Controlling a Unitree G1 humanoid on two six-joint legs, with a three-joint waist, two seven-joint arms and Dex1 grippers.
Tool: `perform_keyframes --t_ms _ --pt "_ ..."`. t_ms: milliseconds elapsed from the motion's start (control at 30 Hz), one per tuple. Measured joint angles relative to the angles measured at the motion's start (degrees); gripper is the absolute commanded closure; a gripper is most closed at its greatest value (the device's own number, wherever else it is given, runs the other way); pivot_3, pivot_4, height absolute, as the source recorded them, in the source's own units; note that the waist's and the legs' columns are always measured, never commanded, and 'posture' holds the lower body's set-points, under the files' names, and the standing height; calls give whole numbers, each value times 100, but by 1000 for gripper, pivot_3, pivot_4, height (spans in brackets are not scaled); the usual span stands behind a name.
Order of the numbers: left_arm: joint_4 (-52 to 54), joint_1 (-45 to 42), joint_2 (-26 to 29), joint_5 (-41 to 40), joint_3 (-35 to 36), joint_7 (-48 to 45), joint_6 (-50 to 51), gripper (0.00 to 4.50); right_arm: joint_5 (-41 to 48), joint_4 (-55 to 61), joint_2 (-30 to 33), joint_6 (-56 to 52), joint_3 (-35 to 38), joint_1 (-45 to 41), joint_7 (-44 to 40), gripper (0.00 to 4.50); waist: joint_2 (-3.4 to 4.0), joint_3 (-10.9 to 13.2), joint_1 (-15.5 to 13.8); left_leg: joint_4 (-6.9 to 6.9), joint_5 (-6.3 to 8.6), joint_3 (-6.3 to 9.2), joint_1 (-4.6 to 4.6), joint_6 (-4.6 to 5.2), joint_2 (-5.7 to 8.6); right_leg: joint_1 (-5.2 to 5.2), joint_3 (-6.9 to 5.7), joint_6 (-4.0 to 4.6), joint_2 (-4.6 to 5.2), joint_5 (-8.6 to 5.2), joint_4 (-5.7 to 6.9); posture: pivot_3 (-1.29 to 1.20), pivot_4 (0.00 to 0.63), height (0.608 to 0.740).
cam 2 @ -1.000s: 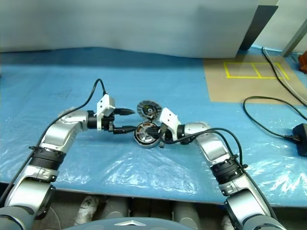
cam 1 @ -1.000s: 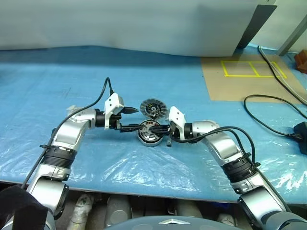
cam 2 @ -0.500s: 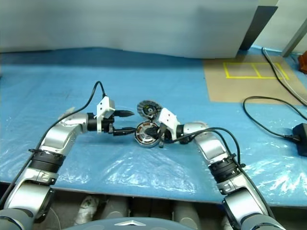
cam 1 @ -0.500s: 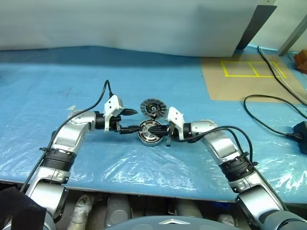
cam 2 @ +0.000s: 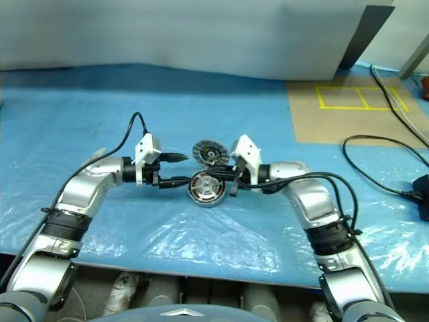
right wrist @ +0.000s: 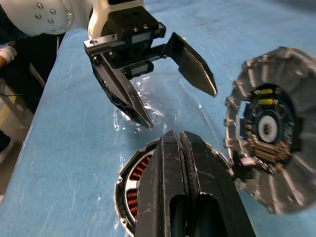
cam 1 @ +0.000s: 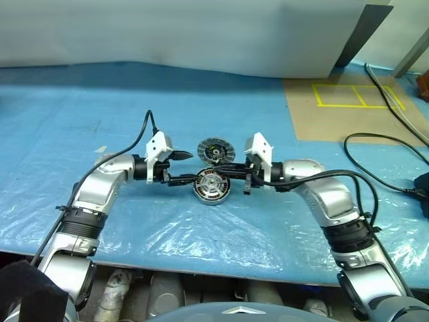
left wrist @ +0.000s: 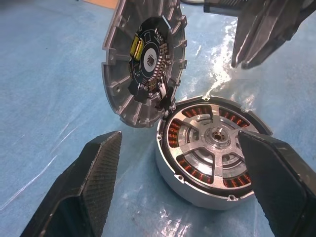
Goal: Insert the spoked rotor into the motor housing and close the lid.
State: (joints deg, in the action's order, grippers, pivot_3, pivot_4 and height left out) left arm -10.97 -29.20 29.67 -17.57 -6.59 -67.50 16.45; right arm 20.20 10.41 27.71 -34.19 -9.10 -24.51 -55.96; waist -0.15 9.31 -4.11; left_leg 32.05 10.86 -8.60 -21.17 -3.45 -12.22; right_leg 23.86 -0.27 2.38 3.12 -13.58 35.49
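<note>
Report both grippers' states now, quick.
Left gripper: open, fingers either side of the motor housing, holding nothing.
Right gripper: closed, empty, above the housing.

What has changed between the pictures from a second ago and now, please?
The right gripper, shut, has drawn back off the motor housing and lifted toward the robot's right; it holds nothing. The spoked rotor sits inside the housing. The left gripper stayed open around the housing's left side, and the lid stayed open behind it.
</note>
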Motion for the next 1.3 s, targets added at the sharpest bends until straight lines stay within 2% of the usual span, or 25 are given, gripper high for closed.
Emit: perform_keyframes --t_ms 167,267,367,567,833,1033,1300 --pt "-184 -7 -36 1 24 105 -47 544 90 -196 316 -221 724 379 403 4500 0 0 1 4 0 0 0 0 2 0 3 2 0 -1 -3 0 150 740" --pt "-183 -7 -92 -8 24 146 -47 544 124 -599 299 -188 1074 371 678 4500 0 0 21 7 0 -1 3 0 2 0 6 3 -1 -1 -1 0 150 740" --pt "-144 18 -95 -38 25 134 -43 544 22 -1212 158 -14 1112 207 893 4500 0 0 32 9 0 -2 5 0 2 1 7 13 -1 -8 5 0 150 740" --pt "122 228 -54 -319 52 -192 -18 544 -264 -2292 -362 490 595 -827 778 4500 4 2 64 14 -1 -4 5 1 2 6 9 18 -1 -10 17 0 150 740" --pt "124 287 172 -289 56 -288 -46 544 -550 -3775 -908 1238 354 -2214 403 4500 5 3 18 13 -5 -4 -6 8 -1 7 -1 15 0 -8 21 0 150 740" --pt "124 414 438 -269 53 -646 -251 544 -569 -3594 -952 1243 -3 -2282 -326 4500 6 3 14 13 -12 -1 -27 19 -15 18 -20 3 -2 0 22 0 150 740" --pt "128 563 736 -261 207 -958 -785 544 -572 -2958 -898 1102 -97 -2056 -533 4500 5 3 14 17 -4 -1 -24 5 -15 17 -20 5 -1 0 23 0 150 740"
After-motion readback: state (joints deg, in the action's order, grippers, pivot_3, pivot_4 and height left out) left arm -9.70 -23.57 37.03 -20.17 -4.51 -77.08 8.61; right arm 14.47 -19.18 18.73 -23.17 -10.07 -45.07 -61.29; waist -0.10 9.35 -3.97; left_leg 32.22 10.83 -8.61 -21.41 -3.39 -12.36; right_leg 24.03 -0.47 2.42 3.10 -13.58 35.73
